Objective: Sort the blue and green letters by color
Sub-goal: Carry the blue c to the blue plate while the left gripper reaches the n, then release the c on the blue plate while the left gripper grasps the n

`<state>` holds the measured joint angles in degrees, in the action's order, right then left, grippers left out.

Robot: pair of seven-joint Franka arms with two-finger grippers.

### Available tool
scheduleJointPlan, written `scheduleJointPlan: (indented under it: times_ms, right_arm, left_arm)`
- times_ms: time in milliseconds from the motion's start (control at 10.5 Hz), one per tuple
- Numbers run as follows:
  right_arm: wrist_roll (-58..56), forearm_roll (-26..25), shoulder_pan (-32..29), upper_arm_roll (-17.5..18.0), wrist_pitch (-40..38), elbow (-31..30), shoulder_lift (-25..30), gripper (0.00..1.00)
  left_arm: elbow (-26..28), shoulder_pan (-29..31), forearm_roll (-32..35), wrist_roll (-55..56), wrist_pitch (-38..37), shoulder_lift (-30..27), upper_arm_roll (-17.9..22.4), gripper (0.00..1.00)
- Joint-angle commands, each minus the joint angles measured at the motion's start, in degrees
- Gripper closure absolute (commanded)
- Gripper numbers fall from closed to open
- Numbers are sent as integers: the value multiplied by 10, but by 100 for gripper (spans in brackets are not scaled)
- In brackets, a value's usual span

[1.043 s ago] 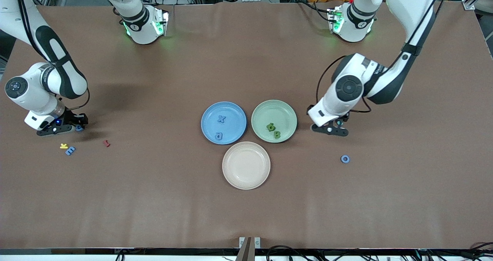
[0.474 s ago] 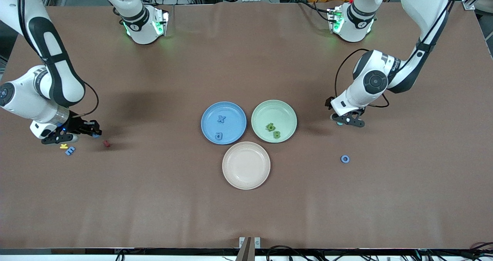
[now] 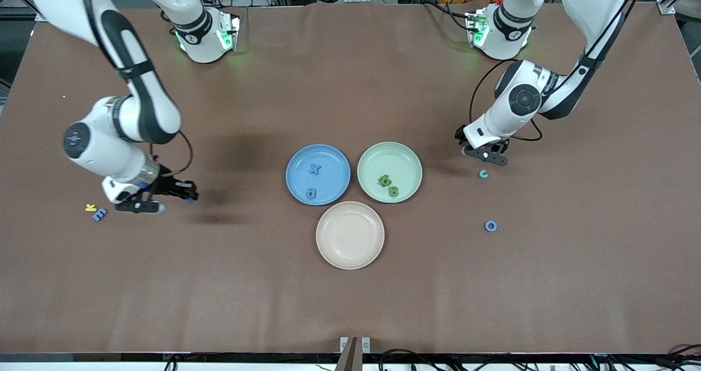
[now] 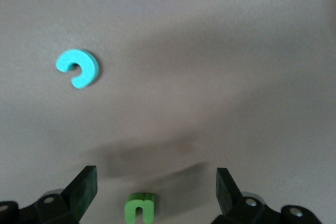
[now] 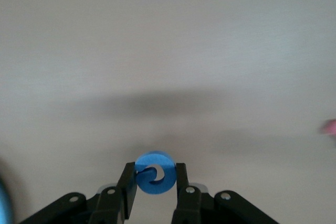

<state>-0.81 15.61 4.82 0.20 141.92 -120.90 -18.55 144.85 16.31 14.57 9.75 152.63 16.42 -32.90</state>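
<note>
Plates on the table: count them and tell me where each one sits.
3. The blue plate sits beside the green plate, blue toward the right arm's end; the cream plate lies nearer to the front camera than both. None appears hidden.

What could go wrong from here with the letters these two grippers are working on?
1. The right gripper pinches the small blue letter only at its fingertips above the table; it might slip out before reaching the blue plate.
2. The left gripper is open wide at the tiny green letter; closing could push or tip it rather than grip it.
3. The teal letter lies nearby and might get knocked.
</note>
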Motion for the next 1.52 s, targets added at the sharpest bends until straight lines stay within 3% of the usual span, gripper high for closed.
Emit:
scheduleJointPlan:
  times_ms: [0, 190, 474, 664, 759, 853, 948, 1233, 1422]
  right_arm:
    - [151, 10, 104, -8, 0, 21, -3, 95]
    - [230, 9, 169, -10, 1, 48, -23, 95]
    - [323, 9, 279, -42, 16, 80, -63, 93]
    - [374, 9, 325, -42, 19, 96, -81, 93]
    - [400, 8, 345, -42, 18, 108, -91, 88]
    - [438, 8, 356, -42, 17, 116, -97, 19]
    - [474, 4, 359, -42, 17, 117, -96, 0]
    - [437, -14, 346, -42, 9, 124, -89, 0]
    - [320, -22, 293, -41, -27, 124, -75, 0]
  left_arm:
    - [45, 18, 2, -10, 27, -30, -8, 0]
    - [46, 30, 2, -10, 26, -31, -8, 0]
    - [49, 31, 2, -10, 23, -31, -8, 3]
    - [56, 32, 2, -10, 21, -34, -8, 7]
    - [59, 32, 2, -8, 21, -34, -8, 10]
    - [61, 32, 2, -8, 21, -34, -8, 13]
    - [63, 33, 2, -8, 21, -35, -8, 16]
    - [62, 43, 2, -4, -14, -51, -8, 21]
    - [62, 42, 3, -3, -21, -55, -9, 33]
